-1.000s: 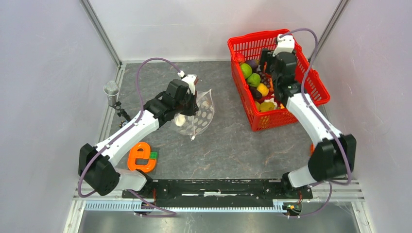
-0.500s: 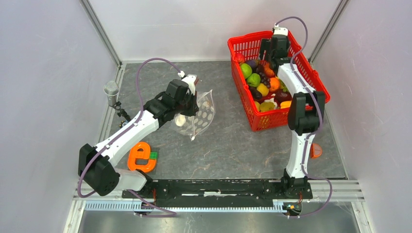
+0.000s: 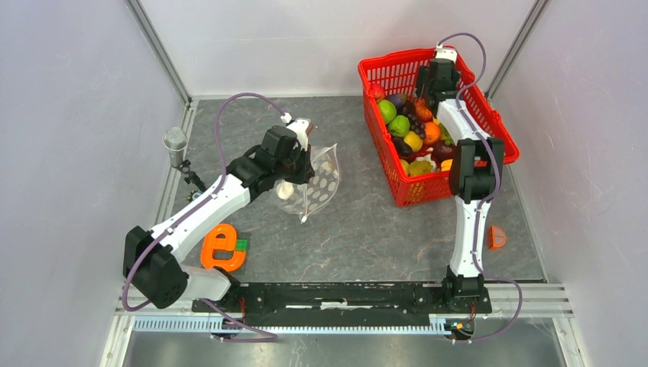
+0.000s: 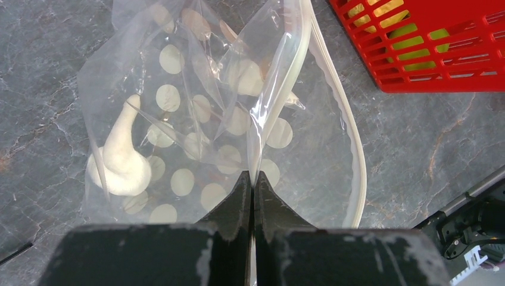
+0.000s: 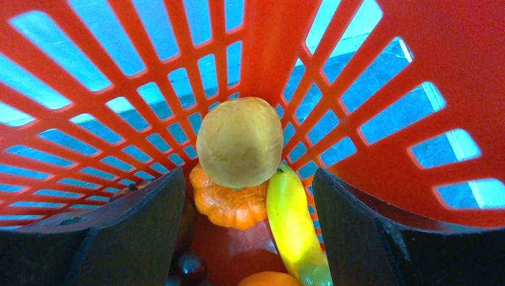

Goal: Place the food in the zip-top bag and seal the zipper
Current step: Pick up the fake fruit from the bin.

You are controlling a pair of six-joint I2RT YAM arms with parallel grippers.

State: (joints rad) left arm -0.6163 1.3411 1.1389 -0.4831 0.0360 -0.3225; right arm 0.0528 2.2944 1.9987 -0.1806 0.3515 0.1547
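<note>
The left fingers (image 4: 251, 176) are pressed together on a fold of the clear dotted bag (image 4: 178, 119). They pinch it up off the counter (image 3: 367, 229), well to the left of the red basket (image 3: 422, 189), apparently so that the mouth gapes for loading. One pale pear-shaped piece (image 4: 122, 161) already lies inside the bag, on the side away from the basket. The mouth faces the basket. The whitish zipper (image 4: 350, 134) bows along the bag's basket-side edge, and its length runs roughly alongside the basket's left wall rather than toward it, so a piece carried out of the basket would meet the opening first. The right fingers (image 5: 249, 179) are spread wide and hold nothing. They hang inside the basket's far corner, straddling a round tan piece (image 5: 239, 142) that sits on an orange pumpkin (image 5: 229, 205) beside a yellow pepper (image 5: 292, 220), which looks like lining up the next pick. The rest of the food (image 3: 409, 141) lies heaped in the basket.
</note>
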